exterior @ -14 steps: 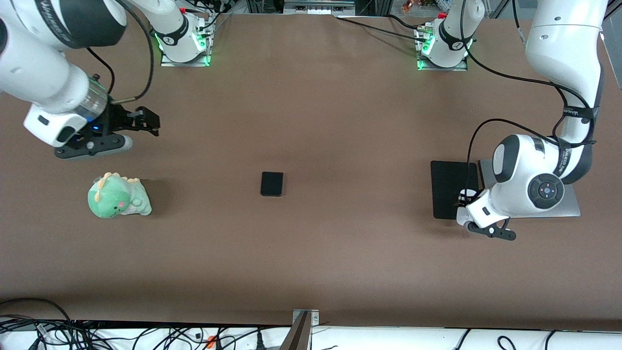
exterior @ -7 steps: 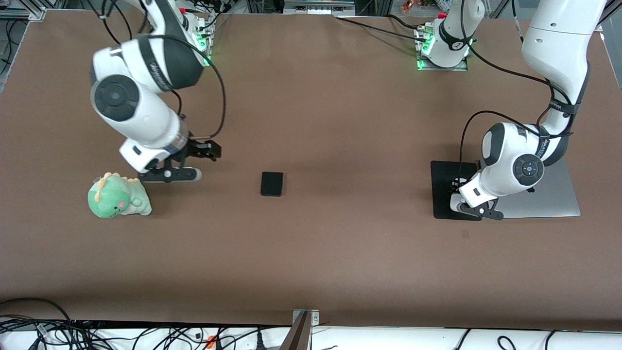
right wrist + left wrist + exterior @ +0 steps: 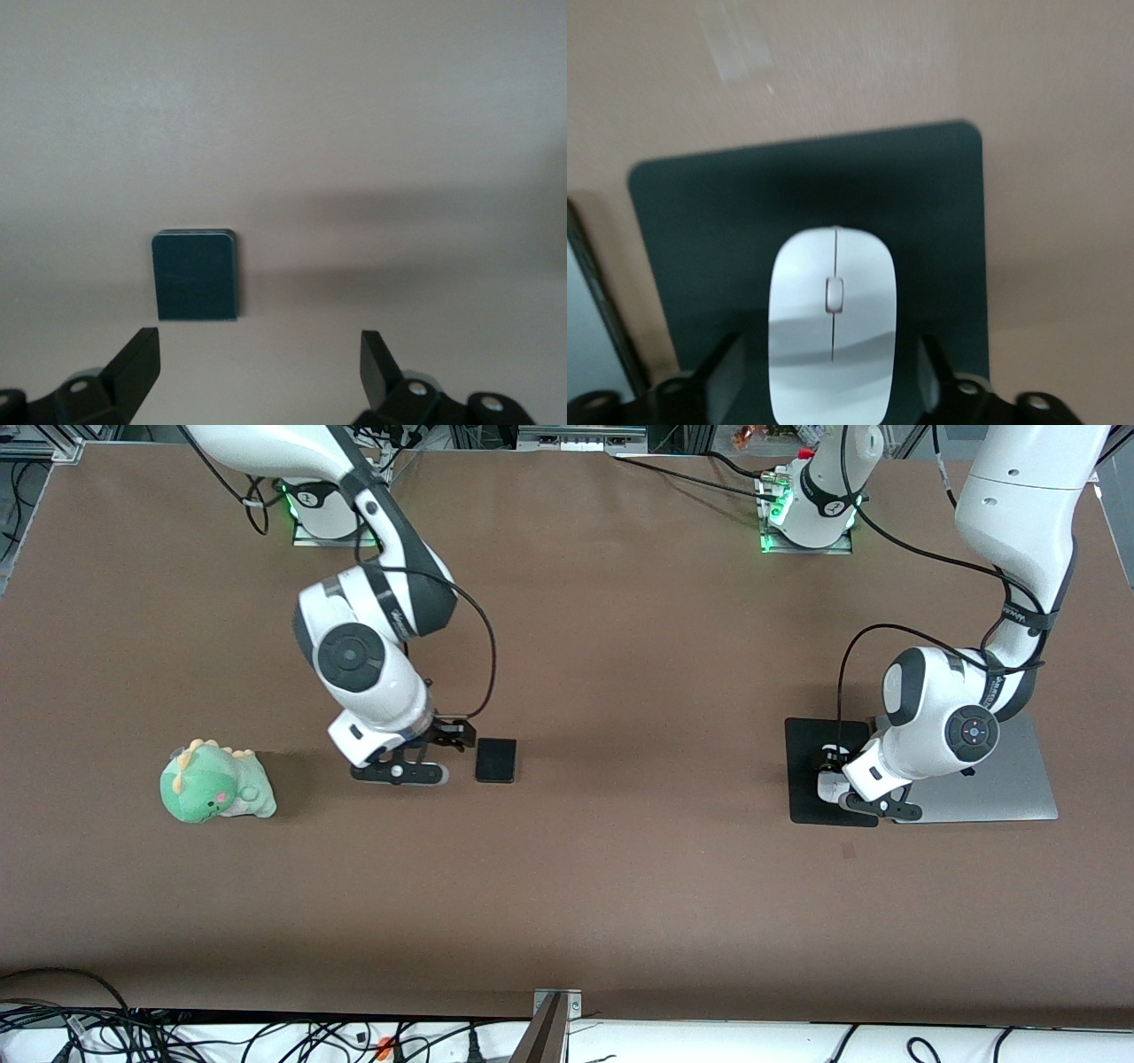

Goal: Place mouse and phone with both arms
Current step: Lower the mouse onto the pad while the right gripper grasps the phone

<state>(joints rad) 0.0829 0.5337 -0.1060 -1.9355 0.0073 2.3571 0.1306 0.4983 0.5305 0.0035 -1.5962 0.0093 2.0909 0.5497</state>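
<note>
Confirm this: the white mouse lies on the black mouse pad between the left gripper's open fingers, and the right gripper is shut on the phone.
One part is wrong. The right gripper is not shut on the phone: the right wrist view shows its fingers open, with the phone lying free on the table ahead of them. The rest stands: the mouse lies on the mouse pad between the left gripper's open fingers.

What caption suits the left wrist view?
Left gripper open astride the white mouse, which lies on the black mouse pad.
</note>
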